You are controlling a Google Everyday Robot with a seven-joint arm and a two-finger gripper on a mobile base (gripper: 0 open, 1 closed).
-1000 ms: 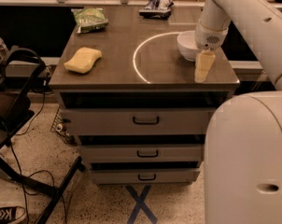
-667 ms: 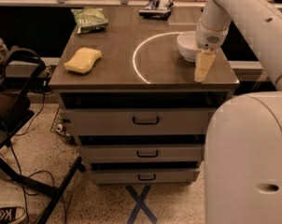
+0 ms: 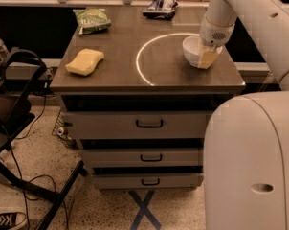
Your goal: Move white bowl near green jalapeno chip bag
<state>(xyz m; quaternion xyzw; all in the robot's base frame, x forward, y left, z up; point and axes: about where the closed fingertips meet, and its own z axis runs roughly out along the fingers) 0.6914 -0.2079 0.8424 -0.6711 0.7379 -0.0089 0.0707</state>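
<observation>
The small, glossy white bowl [image 3: 192, 51] sits on the dark tabletop [image 3: 173, 80], with the robot's hand [image 3: 207, 57] at its right rim; whether it grips, I cannot tell. The crinkled light-green chip bag [image 3: 92, 20] lies well left of the bowl, farther back. Confirm a firm rim hold before lifting.

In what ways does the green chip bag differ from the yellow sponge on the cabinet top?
The green chip bag is crinkled, light green, with printing; the yellow sponge is a smooth plain block. The bag lies at the far left corner; the sponge nearer the front left edge. Both rest on the cabinet top, away from the gripper, which is at the white bowl on the right.
</observation>
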